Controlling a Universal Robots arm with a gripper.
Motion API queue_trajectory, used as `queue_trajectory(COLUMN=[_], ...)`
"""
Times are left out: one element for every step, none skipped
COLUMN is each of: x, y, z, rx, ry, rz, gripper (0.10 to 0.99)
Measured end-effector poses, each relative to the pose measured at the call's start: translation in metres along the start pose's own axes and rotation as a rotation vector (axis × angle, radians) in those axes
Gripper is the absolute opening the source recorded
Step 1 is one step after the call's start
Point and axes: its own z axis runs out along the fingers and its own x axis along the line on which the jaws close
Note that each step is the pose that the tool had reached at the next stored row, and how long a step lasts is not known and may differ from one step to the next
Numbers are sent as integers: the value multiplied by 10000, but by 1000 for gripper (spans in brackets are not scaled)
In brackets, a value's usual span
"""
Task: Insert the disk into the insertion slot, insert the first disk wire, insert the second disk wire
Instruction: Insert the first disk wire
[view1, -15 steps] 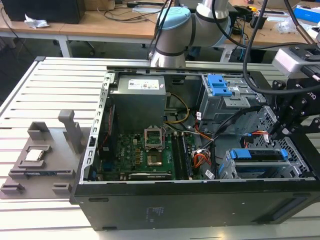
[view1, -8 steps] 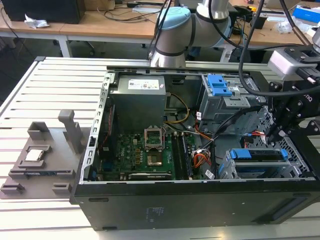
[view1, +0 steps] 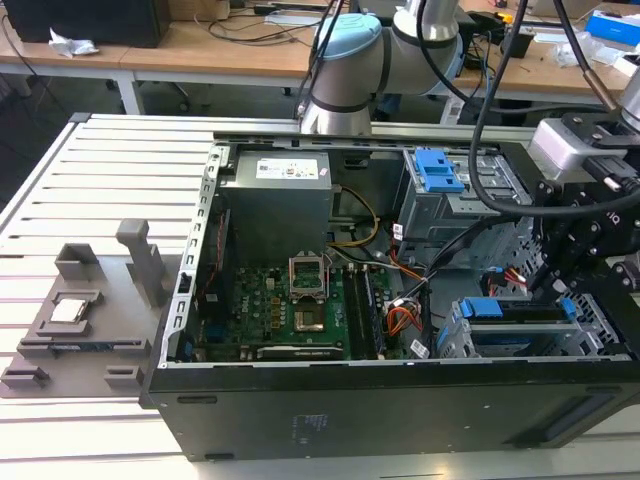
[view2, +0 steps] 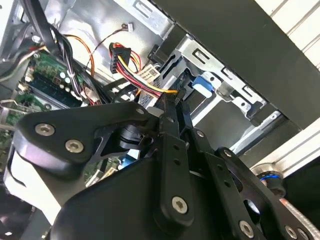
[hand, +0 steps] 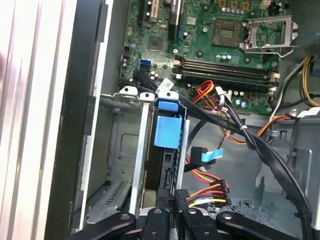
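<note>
While the disk (view1: 520, 338) sat in the insertion slot (view1: 452, 342), the jaws held tight to a black wire plug (hand: 181, 196) with coloured wires.

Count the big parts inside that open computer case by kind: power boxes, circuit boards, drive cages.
Power supply box: 1
Green main circuit board: 1
Drive cages: 2, the tall grey cage and the low silver cage
Total: 4

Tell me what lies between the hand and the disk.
In the first wrist view: a black wire plug, gripped by the hand, close beside the disk.
</note>
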Motion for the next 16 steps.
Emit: queue_trajectory(x=[2,6,22,27,28,29,32,33,33,33,33,33,32,32,32,32], y=[0,0,5,12,18,27,33,36,37,38,40,41,42,43,43,42], z=[5,5,6,7,8,6,6,5,6,8,10,15,19,28,37,54], rx=[-2,-3,-3,-3,5,23,27,28,28,26,24,24,22,20,19,17], ry=[-3,-2,-1,-1,-4,-4,-3,-3,-4,-5,-7,-10,-11,-13,-12,-22], rz=[81,81,82,83,83,82,88,105,129,167,209,253,292,374,425,433], gripper=[169,169,169,169,169,169,169,169,169,169,169,169,169,169,169,169])
